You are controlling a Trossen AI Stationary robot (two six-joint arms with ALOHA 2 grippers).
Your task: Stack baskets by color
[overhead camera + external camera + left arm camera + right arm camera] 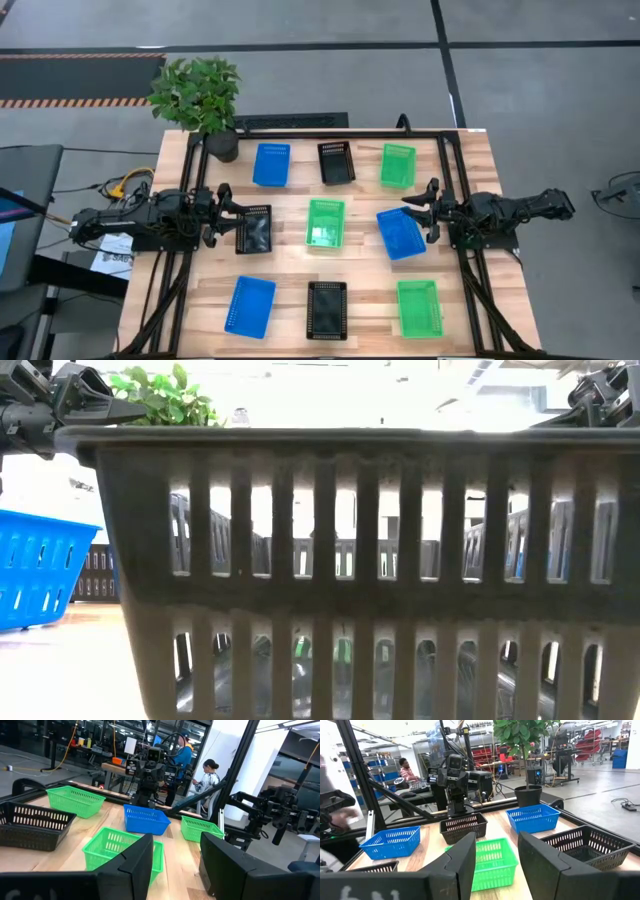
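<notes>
Nine baskets rest on their bases on the wooden table in three rows. The far row is blue [271, 164], black [336, 162], green [398, 165]. The middle row is black [253, 229], green [325, 222], blue [400, 233]. The near row is blue [250, 306], black [327, 310], green [419, 307]. My left gripper [222, 212] stands open at the left end of the middle black basket, nothing between its fingers [176, 845]. My right gripper [428, 210] stands open by the middle blue basket's right end, its fingers empty [496, 840].
A potted green plant [200, 95] stands at the table's far left corner. Black frame rails [330, 133] run along the far edge and both sides. In the low view the near black basket [350, 560] fills most of the picture. People sit in the room beyond [207, 777].
</notes>
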